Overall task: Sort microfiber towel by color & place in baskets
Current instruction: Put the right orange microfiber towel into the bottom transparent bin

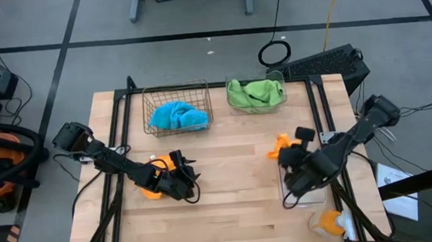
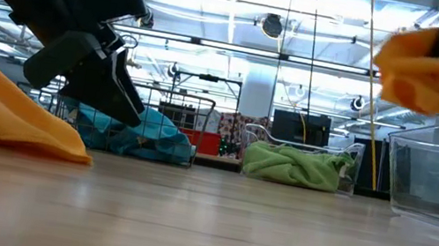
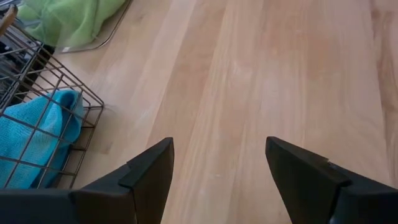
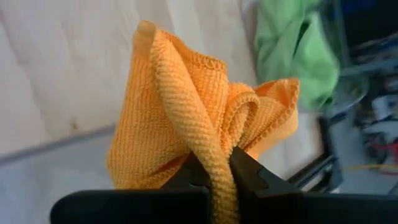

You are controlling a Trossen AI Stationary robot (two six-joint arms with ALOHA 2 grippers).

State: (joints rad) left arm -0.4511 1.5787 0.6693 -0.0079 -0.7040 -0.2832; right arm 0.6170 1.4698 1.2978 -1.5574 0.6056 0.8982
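The surface is pale wood planks, smooth with a soft sheen. Orange towel is nubby looped cloth with a stitched edge. Blue towel sits in a thin metal wire basket. Green towel's bin is clear glossy plastic.

Left hand open, right hand clamped

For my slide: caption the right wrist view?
Right gripper shut on an orange towel, green towel beyond.
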